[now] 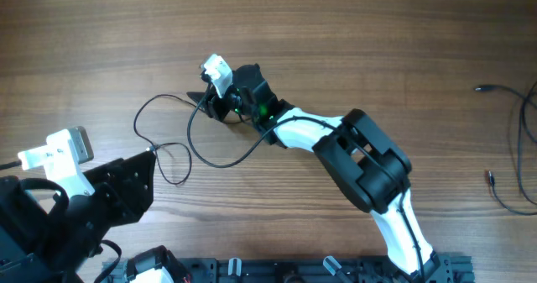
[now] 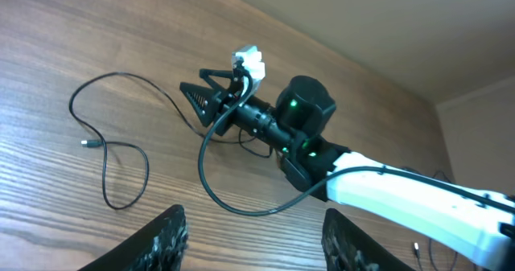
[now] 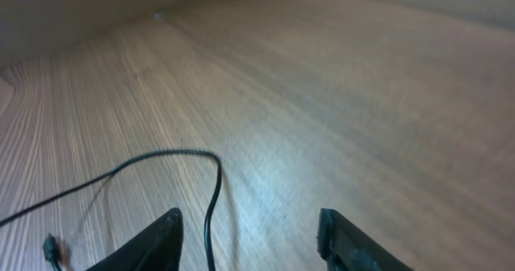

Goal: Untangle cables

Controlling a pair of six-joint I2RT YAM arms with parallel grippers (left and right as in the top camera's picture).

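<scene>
A thin black cable (image 1: 139, 122) lies in loose loops on the wooden table left of centre, with a small plug end (image 1: 153, 151). It also shows in the left wrist view (image 2: 74, 102). My right gripper (image 1: 208, 105) is open and low over the table at this cable's right end. In the right wrist view the cable (image 3: 211, 199) runs between the open fingers (image 3: 253, 243), close to the left one. My left gripper (image 2: 257, 247) is open and empty, above the table at the lower left (image 1: 149, 182). More thin black cables (image 1: 524, 123) lie at the far right.
A thicker black cable (image 1: 220, 159) fixed to the right arm hangs in a loop beside its wrist. The right arm (image 1: 369, 161) stretches from the front edge across the table's middle. Loose plug ends (image 1: 488, 178) lie at the right edge.
</scene>
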